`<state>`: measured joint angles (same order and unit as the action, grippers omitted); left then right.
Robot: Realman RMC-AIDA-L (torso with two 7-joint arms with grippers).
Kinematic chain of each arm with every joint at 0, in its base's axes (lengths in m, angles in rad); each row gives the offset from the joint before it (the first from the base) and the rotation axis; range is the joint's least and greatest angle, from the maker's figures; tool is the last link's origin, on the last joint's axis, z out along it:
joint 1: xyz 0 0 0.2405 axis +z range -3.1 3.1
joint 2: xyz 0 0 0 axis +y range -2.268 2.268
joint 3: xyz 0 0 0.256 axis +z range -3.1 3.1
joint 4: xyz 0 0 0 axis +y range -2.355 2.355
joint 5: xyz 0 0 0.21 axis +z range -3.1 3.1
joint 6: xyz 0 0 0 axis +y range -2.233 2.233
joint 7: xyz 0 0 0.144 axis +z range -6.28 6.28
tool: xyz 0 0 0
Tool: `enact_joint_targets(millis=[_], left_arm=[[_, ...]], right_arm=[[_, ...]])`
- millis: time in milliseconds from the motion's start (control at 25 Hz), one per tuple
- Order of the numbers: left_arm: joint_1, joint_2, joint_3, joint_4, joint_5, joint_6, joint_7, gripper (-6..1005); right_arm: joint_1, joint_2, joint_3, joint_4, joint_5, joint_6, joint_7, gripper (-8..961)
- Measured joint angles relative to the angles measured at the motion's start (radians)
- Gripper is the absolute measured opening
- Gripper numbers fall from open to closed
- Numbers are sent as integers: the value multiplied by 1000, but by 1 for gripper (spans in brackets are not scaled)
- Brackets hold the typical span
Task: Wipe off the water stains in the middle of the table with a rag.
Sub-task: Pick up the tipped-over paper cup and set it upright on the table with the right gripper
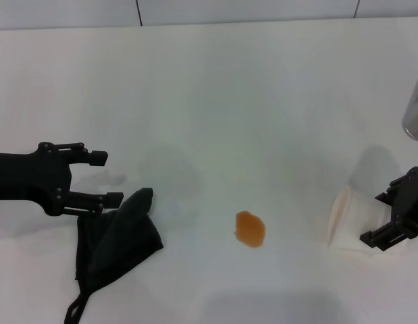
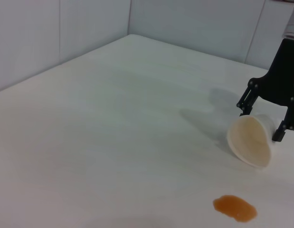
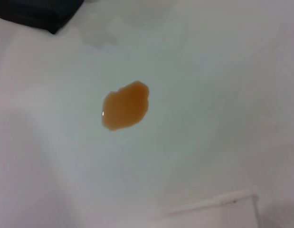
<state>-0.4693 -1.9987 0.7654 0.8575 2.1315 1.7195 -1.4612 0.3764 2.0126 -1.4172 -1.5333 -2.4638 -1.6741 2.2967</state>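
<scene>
The water stain (image 1: 250, 228) is a small orange-brown blot in the middle of the white table (image 1: 215, 94); it also shows in the left wrist view (image 2: 235, 208) and the right wrist view (image 3: 125, 105). The black rag (image 1: 114, 241) lies crumpled on the table at the left, its loop (image 1: 73, 310) toward the front edge. My left gripper (image 1: 111, 178) is open just above and behind the rag, its lower finger (image 1: 100, 200) at the rag's top edge. My right gripper (image 1: 374, 217) is open at the far right, its jaws on either side of a tipped white paper cup (image 1: 349, 219).
The paper cup (image 2: 249, 141) lies on its side, its mouth toward the stain, with my right gripper (image 2: 259, 124) behind it. A grey metal cylinder (image 1: 415, 108) shows at the right edge. A grey seam (image 1: 195, 24) runs along the far edge.
</scene>
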Motion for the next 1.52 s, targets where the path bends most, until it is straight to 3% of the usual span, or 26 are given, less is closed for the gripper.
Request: enact_joint_targets(millis=[720, 1040, 1240, 1520], left_arm=[[1, 0, 0, 0, -1, -1, 1, 885], [5, 0, 0, 0, -4, -1, 3, 885], [4, 0, -2, 0, -4, -2, 5, 885], [3, 0, -2, -1, -4, -5, 5, 885]], right_arm=[[-1, 0, 1, -33, 6, -6, 13, 720], [-2, 0, 105, -92, 44, 23, -14, 664], [-12, -2, 154, -86, 117, 68, -71, 624], [-68, -2, 215, -24, 339, 149, -230, 612]])
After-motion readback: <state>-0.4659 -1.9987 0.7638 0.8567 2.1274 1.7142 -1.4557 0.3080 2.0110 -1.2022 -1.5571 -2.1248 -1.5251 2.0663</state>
